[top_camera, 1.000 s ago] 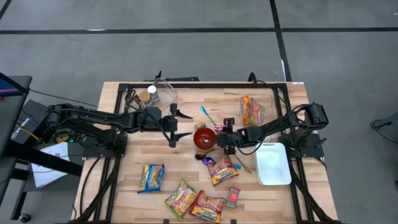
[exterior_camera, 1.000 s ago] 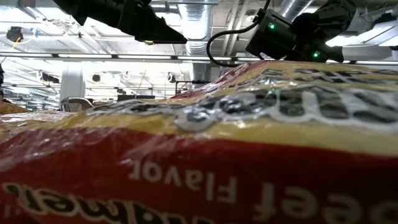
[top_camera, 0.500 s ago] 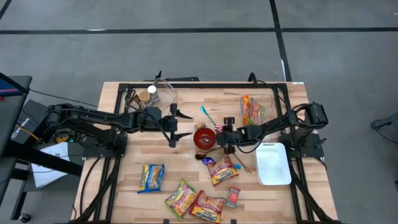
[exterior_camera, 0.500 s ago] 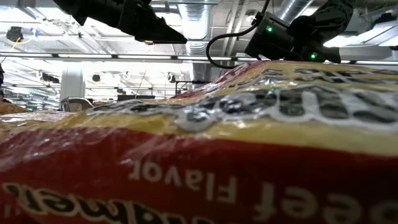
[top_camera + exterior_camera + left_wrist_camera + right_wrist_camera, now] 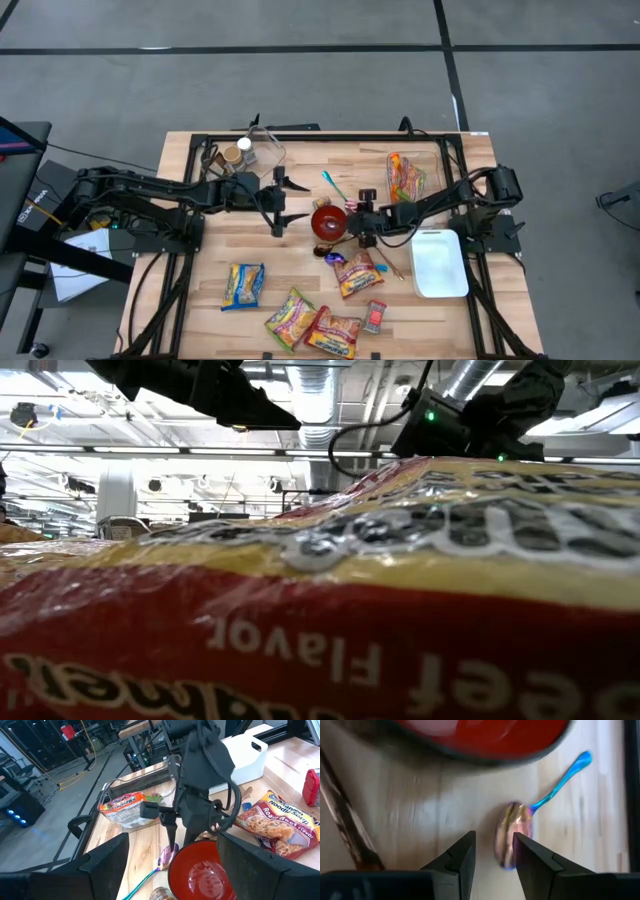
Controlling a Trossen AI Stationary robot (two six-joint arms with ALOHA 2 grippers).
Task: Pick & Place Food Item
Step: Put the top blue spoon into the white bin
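Several noodle packets lie on the table's near half; the nearest to the arms lies by the red bowl. Another packet sits in a clear container at the far right. My right gripper slants down beside the bowl, its fingers a little apart. A spoon with a shiny bowl and blue handle lies just ahead of them. My left gripper hovers left of the bowl, wide open, with nothing between its fingers. My right gripper comes slanting down from the table's right, with one fingertip right beside the spoon's bowl end. Nothing sits between the fingers. Whether the finger touches the spoon, I cannot tell.
A white tray lies at the right. A brown stick lies near the bowl. Jars stand at the far left. A small red pack lies near the front. One packet fills the low view.
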